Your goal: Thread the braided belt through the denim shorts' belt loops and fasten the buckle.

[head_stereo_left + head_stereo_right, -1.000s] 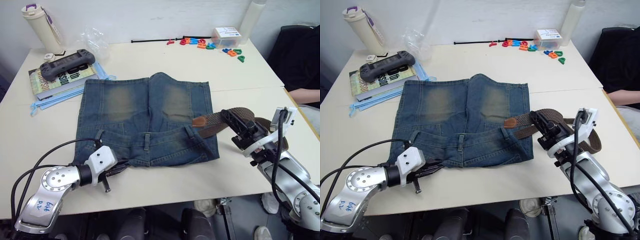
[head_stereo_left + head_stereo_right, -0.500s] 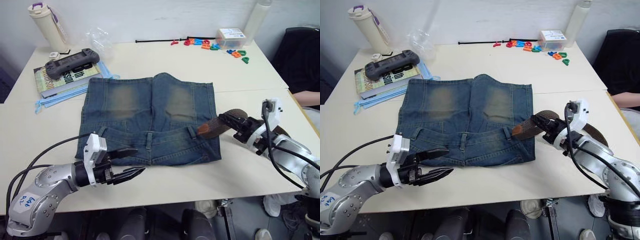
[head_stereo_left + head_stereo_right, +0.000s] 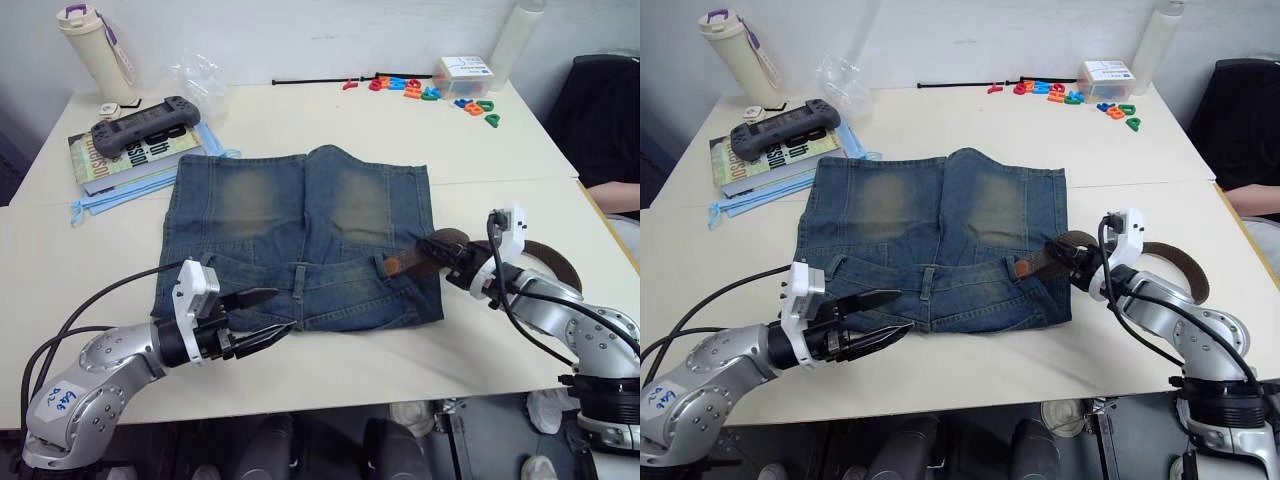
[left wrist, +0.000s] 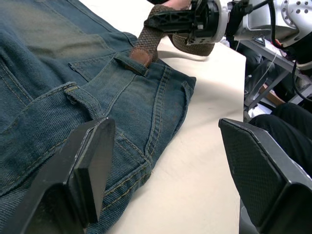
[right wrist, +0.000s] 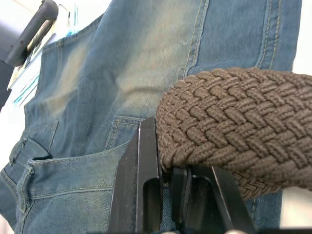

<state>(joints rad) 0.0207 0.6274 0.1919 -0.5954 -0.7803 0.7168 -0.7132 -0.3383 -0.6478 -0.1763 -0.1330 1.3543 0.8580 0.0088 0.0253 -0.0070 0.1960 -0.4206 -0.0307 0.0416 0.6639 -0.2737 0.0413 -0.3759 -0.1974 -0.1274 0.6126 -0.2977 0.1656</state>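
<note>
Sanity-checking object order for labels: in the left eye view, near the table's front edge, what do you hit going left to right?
left hand, open → denim shorts → braided belt's tan tip at a belt loop → right hand, shut on the belt.

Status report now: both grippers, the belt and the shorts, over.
Right gripper shut on belt, tan tip at right-side belt loop. Left gripper open over waistband of shorts. Nothing in the way.

The right gripper [image 3: 1076, 262], clamped on the braided belt [image 3: 1052, 254], now sits nearer the denim shorts [image 3: 300, 235], and the belt's tan tip [image 4: 142, 56] reaches a belt loop [image 4: 130, 64]. The left gripper [image 3: 262, 320], jaws spread, is closer to the waistband.
</note>
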